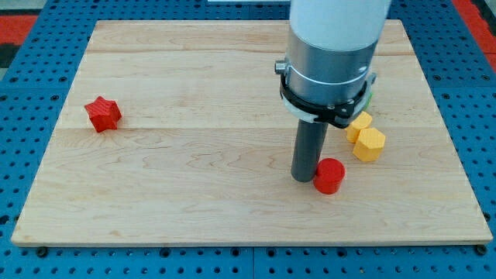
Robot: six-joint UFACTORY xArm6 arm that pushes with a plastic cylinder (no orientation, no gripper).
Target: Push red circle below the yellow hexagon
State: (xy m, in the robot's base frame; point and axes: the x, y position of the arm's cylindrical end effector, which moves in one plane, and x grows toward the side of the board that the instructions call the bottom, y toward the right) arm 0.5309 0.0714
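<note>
A red circle block [328, 175] sits at lower right of centre on the pale wooden board [194, 155], my tip [303, 179] touching its left side; the rod has no claw to open. A yellow hexagon block [369, 144] lies up and right, apart. A red star block [103, 114] rests far left.

You can count four whole blocks on the wooden board [232, 225]: two red and two yellow. The red ones are a red circle [329, 175] and a red star [102, 114]. The yellow ones are a yellow hexagon [370, 144] and a second yellow block [359, 124], partly hidden. You also get one sliver of a green block [371, 93] behind the arm.
</note>
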